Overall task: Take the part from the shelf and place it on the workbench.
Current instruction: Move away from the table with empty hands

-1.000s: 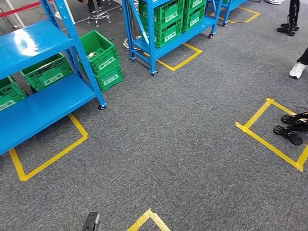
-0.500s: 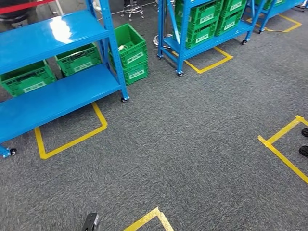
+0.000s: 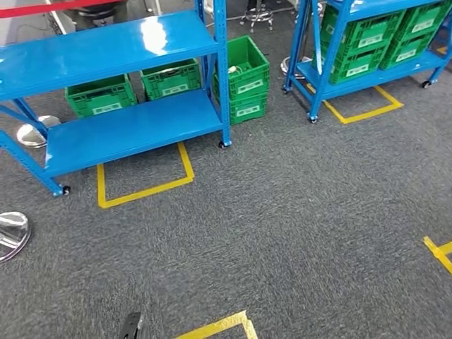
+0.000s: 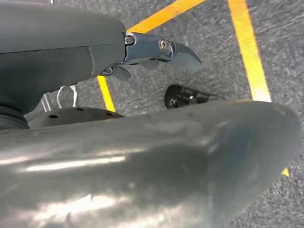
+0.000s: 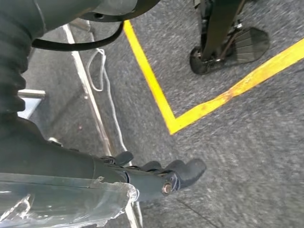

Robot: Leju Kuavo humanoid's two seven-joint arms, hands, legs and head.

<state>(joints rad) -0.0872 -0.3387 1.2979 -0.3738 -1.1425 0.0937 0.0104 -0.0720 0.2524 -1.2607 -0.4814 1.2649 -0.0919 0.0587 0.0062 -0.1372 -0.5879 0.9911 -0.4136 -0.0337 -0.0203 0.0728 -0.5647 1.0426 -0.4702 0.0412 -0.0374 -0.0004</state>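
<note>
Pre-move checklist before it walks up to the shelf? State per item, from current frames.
1. Blue shelf in the head view: ok, ahead and to the left.
2. Carpet between robot and shelf free of obstacles: ok, but a round metal base lies at the left edge.
3. Part located: cannot tell. Green crates sit behind the lower shelf board; their contents are not readable.
4. Left hand free: ok, fingers apart, holding nothing.
5. Right hand free: ok, nothing in it.
6. Workbench located: cannot tell.
</note>
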